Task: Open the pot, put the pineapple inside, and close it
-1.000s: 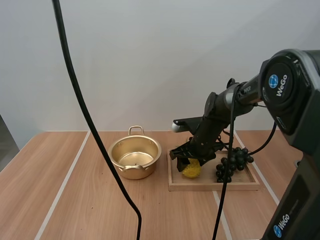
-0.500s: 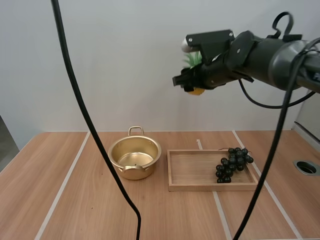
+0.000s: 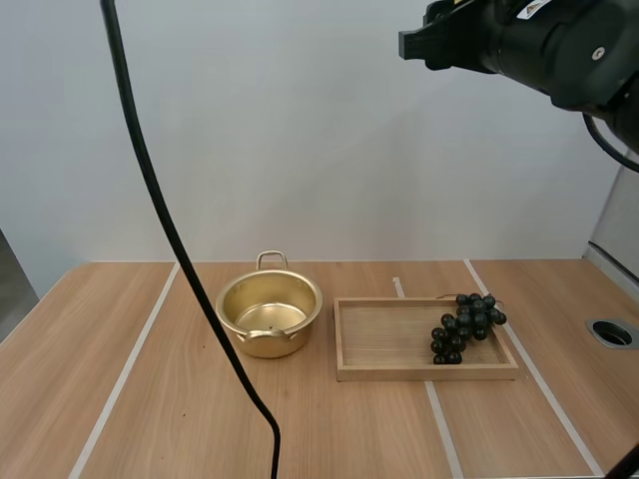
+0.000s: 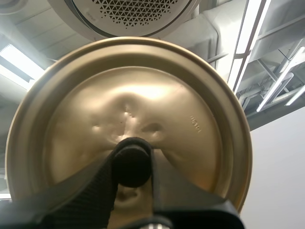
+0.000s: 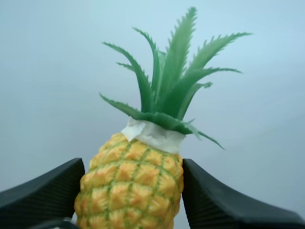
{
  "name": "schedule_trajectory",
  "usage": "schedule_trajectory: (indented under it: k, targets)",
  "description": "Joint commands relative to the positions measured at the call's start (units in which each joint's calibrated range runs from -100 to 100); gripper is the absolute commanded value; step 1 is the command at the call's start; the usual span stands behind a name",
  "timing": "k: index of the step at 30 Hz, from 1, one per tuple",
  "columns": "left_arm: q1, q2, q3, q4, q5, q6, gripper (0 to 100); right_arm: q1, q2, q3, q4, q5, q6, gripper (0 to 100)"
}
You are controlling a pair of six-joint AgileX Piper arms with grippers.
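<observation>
Golden pot (image 3: 255, 341): stands open on the wooden table (image 3: 150, 399), just left of the wooden tray (image 3: 384, 374). Nothing can be seen inside it.
Lid (image 4: 190, 105): off the pot, carried by the left gripper (image 4: 132, 174), whose two fingers are closed tight on the black knob (image 4: 132, 160) at the lid's centre.
Right gripper (image 5: 133, 167): its fingers stand partly apart and press on both flanks of the pineapple (image 5: 131, 191), so it has a firm hold of the fruit.
Pineapple axis: its length runs across the fingers, with the yellow body between them and the green crown (image 5: 171, 81) pointing up.
Right arm (image 3: 559, 45): high over the table in the high view, above the tray's side and well apart from the pot.
Deciding relation: the pot lies down and to the left of the right arm, so the carry probably needs a leftward swing and then a long descent.
Entry: if the fingers point downwards, the fruit would go in on its side. The pot looks shallow, so the fruit may have to end up on its side.
Grapes (image 3: 464, 324): at the tray's right end, clear of the likely path.
Step in hand: the lid is already off and the fruit is not yet in.
</observation>
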Motion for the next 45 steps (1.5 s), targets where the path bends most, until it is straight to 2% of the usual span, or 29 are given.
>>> schedule_trajectory:
  k: [1, 6, 10, 19, 22, 28, 34, 45]
  targets:
    - [-0.06, -0.32, 0.12, -0.07, -0.52, -0.63, 0, -0.62, -0.18, -0.28, -0.44, -1.76, -0.03, 0]
    - [-0.06, -0.32, 0.12, -0.07, -0.52, -0.63, 0, -0.62, -0.06, -0.28, -0.34, -2.42, -0.03, 0]
    - [-0.06, -0.32, 0.12, -0.07, -0.02, -0.63, 0, 0.41, 1.68, -0.28, 3.13, -0.42, -1.84, 0]
    - [-0.06, -0.35, 0.12, 0.42, 1.81, -0.63, 0, 12.1, 12.35, -0.28, 3.13, 13.36, -11.92, 0]
    - [-0.06, -0.35, 0.12, 1.59, 4.04, -0.63, 0, 14.49, 16.68, -0.42, 3.13, 18.41, -14.26, 0]
    - [-0.06, -1.39, 0.12, 2.01, 8.6, -0.63, 0, 17.99, 25.76, -0.42, 2.23, 24.77, -14.66, 0]
    - [-0.06, -2.25, 0.12, 2.01, 7.06, -0.63, 0, 20.12, 34.24, -0.42, 2.04, 27.68, -15.39, 0]
    - [-0.06, -3.3, 0.12, 2.01, 6.64, -0.63, 0, 20.22, 48.87, -0.42, -3.82, 29.06, -15.39, 0]
